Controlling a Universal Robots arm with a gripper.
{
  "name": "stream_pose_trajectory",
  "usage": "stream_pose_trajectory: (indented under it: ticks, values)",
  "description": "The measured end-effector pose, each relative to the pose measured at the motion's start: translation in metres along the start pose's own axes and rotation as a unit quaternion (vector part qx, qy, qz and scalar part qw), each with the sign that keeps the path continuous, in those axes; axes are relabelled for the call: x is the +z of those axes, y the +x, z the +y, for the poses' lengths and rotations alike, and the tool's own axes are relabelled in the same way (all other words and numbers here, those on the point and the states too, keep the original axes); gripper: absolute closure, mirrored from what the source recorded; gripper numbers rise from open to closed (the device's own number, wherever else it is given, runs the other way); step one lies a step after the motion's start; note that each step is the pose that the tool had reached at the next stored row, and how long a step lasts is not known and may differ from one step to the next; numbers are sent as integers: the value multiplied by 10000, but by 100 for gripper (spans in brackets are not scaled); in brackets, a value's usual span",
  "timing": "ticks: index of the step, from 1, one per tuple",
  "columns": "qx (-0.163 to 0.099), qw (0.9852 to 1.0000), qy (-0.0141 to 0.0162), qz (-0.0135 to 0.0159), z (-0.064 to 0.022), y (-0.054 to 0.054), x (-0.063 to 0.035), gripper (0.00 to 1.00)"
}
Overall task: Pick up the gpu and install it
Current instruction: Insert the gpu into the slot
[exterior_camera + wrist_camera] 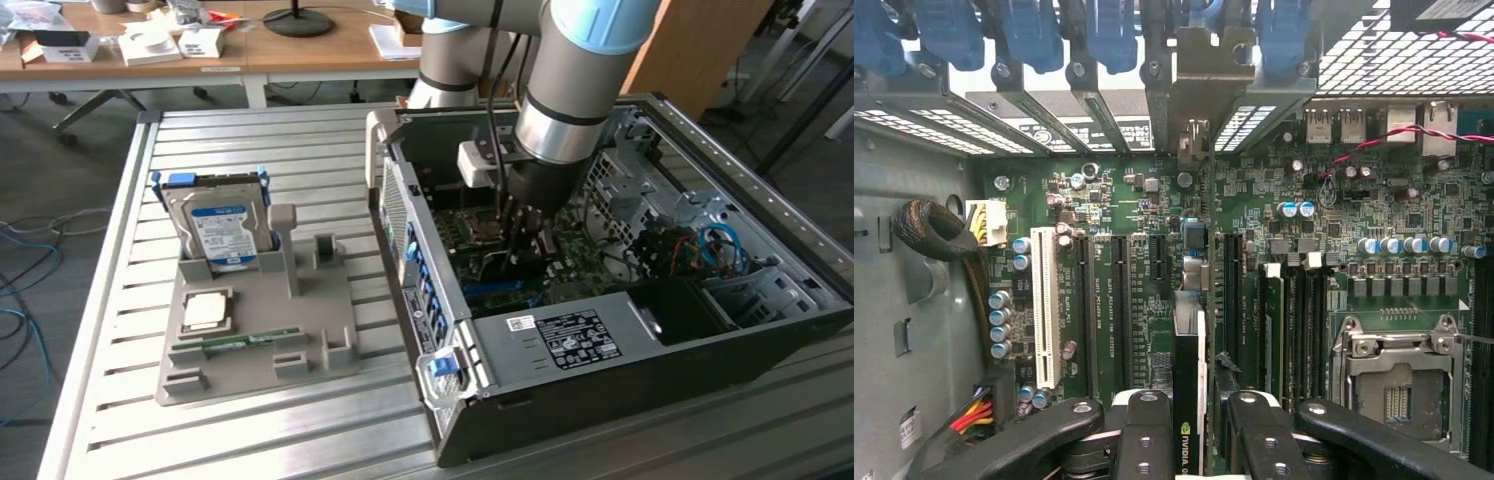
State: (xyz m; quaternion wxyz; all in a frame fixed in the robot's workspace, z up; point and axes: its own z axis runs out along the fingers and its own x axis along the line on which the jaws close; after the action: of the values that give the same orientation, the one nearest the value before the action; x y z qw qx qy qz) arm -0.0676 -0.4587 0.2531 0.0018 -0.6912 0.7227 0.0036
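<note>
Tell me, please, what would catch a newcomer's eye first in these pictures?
First, the arm reaching down into the open PC case on the exterior view's right, its hand closed on the gpu, held edge-on above the motherboard. Next, on the exterior view's left, the grey holder on the slatted table, with a hard drive standing upright in it.

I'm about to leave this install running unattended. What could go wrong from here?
The gpu, held edge-on in the gripper, hangs over the motherboard; a slight offset could miss the expansion slot. Its metal bracket could catch on the case's rear slot opening. Neighbouring capacitors might get knocked.
</note>
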Motion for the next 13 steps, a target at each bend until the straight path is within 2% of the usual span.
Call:
stream_pose_trajectory:
  ticks: [13]
  values:
    - [-3,10000,-1,-6,1,-9,15,74]
